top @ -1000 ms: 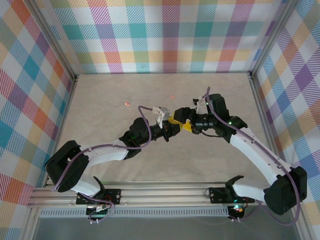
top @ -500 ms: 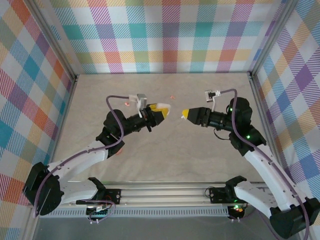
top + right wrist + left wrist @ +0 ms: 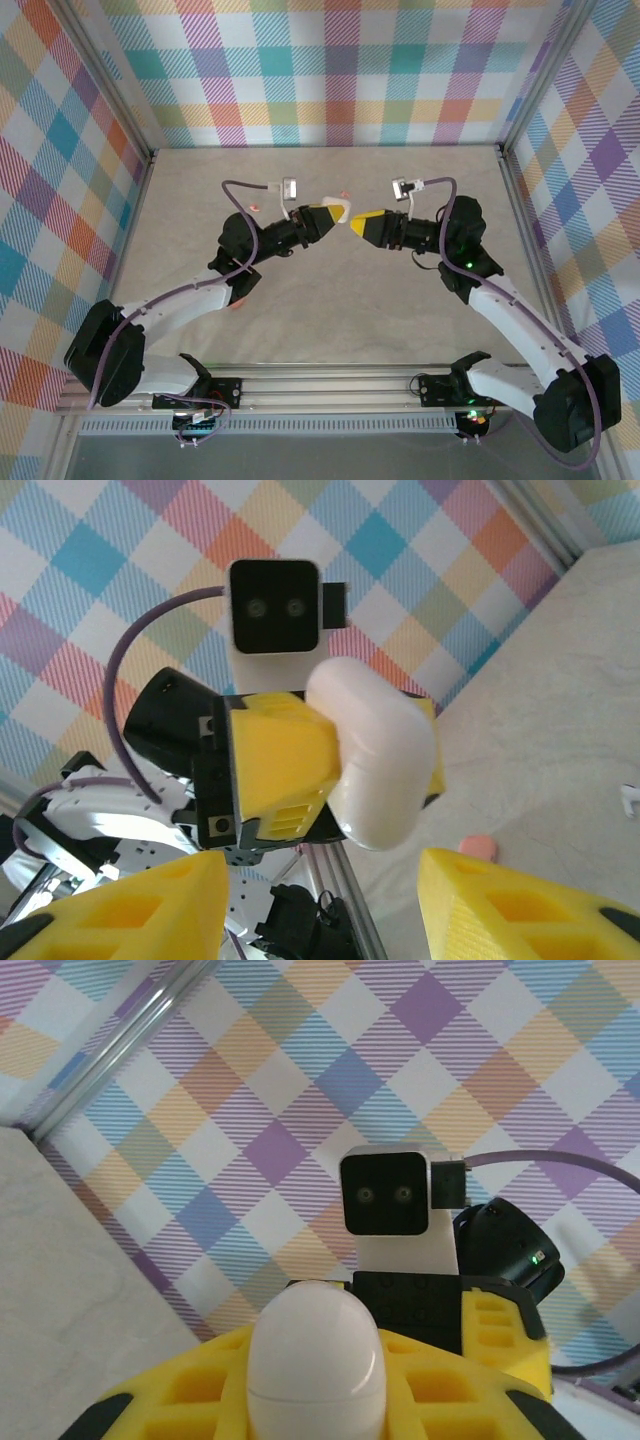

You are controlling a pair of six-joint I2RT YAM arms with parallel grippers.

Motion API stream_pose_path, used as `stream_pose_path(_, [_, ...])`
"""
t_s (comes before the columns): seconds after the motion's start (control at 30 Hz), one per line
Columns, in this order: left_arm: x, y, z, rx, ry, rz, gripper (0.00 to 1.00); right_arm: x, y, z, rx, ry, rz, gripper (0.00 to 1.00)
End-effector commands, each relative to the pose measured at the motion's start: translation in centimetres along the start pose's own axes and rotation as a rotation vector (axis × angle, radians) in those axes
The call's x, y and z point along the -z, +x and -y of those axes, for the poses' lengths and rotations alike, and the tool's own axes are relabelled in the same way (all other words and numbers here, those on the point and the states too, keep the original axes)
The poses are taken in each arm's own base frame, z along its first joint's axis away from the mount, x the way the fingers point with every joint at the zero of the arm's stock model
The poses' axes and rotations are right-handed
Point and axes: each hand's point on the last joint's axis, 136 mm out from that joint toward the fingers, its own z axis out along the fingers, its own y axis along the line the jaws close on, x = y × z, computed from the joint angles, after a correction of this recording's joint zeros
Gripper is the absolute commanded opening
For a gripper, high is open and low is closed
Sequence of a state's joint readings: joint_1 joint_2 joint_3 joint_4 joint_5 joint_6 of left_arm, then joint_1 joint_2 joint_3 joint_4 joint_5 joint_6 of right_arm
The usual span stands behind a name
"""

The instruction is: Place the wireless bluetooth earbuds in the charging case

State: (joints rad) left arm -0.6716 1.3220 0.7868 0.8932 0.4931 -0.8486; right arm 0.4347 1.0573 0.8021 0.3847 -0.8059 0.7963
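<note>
Both arms are bolted to the rail (image 3: 330, 385) at the near edge. The left arm runs from its base at the lower left up and rightward over the mat (image 3: 330, 320), with its elbow bent and the forearm angled towards the middle. The right arm mirrors it from the lower right, bending at the elbow so its wrist points left. The two grippers meet tip to tip above the middle of the mat, raised off it.

The left gripper (image 3: 328, 214) is clamped narrow on the white case (image 3: 342, 209). In the left wrist view the case (image 3: 315, 1360) sits upright between the yellow fingers (image 3: 180, 1405), its rounded end sticking out past them. The right gripper (image 3: 357, 224) faces it just beside the case. In the right wrist view its own fingers (image 3: 140, 910) stand well apart with nothing between them, and the case (image 3: 375, 750) hangs just beyond their gap, not touched by either.

A pink thing (image 3: 238, 299) shows beside the left forearm, mostly hidden by the arm. I cannot tell what it is.

Farther back on the mat lie a pink earbud (image 3: 254, 208), just left of the left wrist, and a second pink earbud (image 3: 345, 194) just beyond the grippers. Both are outside the case. The plaid wall (image 3: 330, 70) closes the back.
</note>
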Motion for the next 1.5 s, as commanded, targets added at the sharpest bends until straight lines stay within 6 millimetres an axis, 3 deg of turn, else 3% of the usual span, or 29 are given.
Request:
stream_pose_path(0.0, [-0.2,-2.2,3.5,0.0,0.126,0.05,0.04,-0.4,-0.7,-1.8,0.071,-0.067,-0.013,0.52])
stream_pose_path(0.2, [-0.2,-2.0,3.8,0.024,0.149,0.043,0.03,-1.1,-1.0,-1.4,0.026,-0.068,-0.029,0.5])
stream_pose_path(0.43, [-0.8,-1.7,4.7,0.038,0.189,0.016,0.03,-1.8,-1.8,-2.2,0.019,-0.105,-0.027,0.47])
stream_pose_path(0.67, [-1.2,-1.2,5.0,0.042,0.192,-0.016,0.05,-2.2,-2.0,-2.3,0.002,-0.113,-0.048,0.3])
stream_pose_path(0.83, [-1.1,-0.5,5.0,0.037,0.192,-0.052,0.18,-2.0,-1.6,-2.2,0.015,-0.108,-0.053,0.17])
stream_pose_path(1.1, [-0.3,0.0,5.9,-0.042,0.185,-0.082,0.53,-1.2,-1.0,-2.4,0.108,-0.082,-0.032,0.14])
stream_pose_path(1.3, [1.2,-0.5,6.3,-0.149,0.131,-0.072,0.66,-0.7,-0.2,-2.2,0.159,-0.05,-0.055,0.13])
stream_pose_path(1.47, [3.2,-0.1,6.6,-0.245,0.095,-0.11,0.68,-0.6,1.1,-1.7,0.231,-0.057,-0.107,0.13])
